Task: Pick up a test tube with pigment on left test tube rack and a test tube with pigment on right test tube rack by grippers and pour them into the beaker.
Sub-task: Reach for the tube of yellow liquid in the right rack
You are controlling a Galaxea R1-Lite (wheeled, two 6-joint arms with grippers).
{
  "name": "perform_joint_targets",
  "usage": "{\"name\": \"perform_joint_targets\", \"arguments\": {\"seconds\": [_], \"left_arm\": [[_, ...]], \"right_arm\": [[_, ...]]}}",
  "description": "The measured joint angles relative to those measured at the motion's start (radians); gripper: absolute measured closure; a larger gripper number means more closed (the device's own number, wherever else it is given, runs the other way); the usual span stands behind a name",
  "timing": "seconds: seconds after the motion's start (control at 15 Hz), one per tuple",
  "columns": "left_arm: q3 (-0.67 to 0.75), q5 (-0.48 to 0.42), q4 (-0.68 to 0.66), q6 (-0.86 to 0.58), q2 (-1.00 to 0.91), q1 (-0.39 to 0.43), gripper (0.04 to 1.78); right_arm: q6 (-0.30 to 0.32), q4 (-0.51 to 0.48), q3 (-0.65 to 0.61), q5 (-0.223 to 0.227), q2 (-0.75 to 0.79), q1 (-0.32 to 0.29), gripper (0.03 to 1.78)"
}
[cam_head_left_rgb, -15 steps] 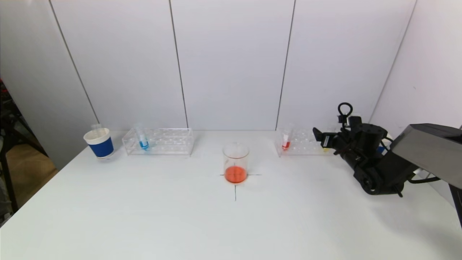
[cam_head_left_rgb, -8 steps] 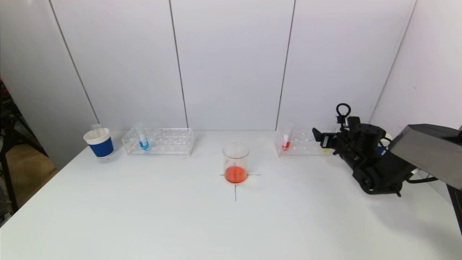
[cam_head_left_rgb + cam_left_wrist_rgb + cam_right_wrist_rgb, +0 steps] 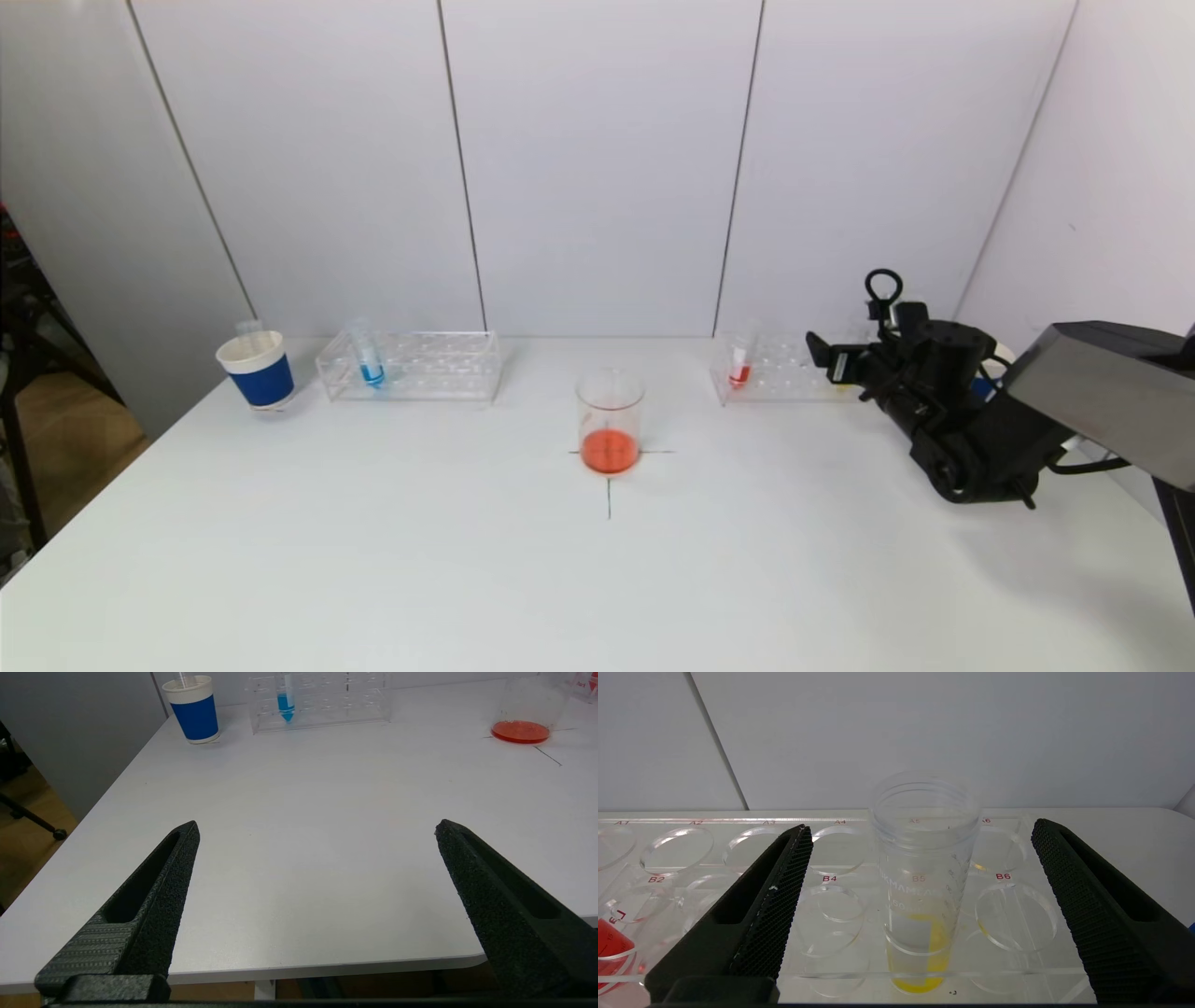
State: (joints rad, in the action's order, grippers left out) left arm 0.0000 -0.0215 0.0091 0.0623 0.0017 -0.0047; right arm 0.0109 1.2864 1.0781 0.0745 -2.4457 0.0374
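The beaker [image 3: 611, 420] stands at the table's middle with orange-red liquid in its bottom. The left rack [image 3: 411, 366] holds a tube with blue pigment [image 3: 370, 359]. The right rack [image 3: 775, 369] holds a tube with red pigment [image 3: 740, 364]. My right gripper [image 3: 826, 359] is at the right rack's right end. In the right wrist view the gripper [image 3: 922, 826] is open, with an upright tube of yellow pigment [image 3: 922, 914] in hole B5 between its fingers, touching neither. My left gripper [image 3: 317, 822] is open and empty above the table's front edge, out of the head view.
A blue and white paper cup [image 3: 258, 371] with a clear tube in it stands left of the left rack. Wall panels run close behind both racks. A black cross on the table marks the beaker's spot.
My right gripper has barely moved. Nothing else has moved.
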Motion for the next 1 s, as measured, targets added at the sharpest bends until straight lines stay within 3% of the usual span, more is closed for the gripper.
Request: {"name": "perform_joint_targets", "arguments": {"seconds": [0.33, 0.47, 0.6, 0.87, 1.0], "left_arm": [[0.0, 0.0, 0.0, 0.0, 0.0, 0.0, 0.06], [0.0, 0.0, 0.0, 0.0, 0.0, 0.0, 0.06], [0.0, 0.0, 0.0, -0.001, 0.0, 0.0, 0.06], [0.0, 0.0, 0.0, 0.0, 0.0, 0.0, 0.06], [0.0, 0.0, 0.0, 0.0, 0.0, 0.0, 0.06]], "right_arm": [[-0.003, 0.0, -0.001, 0.0, 0.0, 0.0, 0.11], [-0.003, 0.0, -0.001, 0.0, -0.001, 0.001, 0.22], [-0.003, -0.001, -0.001, 0.0, -0.001, 0.0, 0.43], [-0.003, -0.001, 0.0, 0.0, -0.001, 0.0, 1.14], [-0.003, -0.001, 0.0, 0.0, -0.001, 0.001, 1.31]]}}
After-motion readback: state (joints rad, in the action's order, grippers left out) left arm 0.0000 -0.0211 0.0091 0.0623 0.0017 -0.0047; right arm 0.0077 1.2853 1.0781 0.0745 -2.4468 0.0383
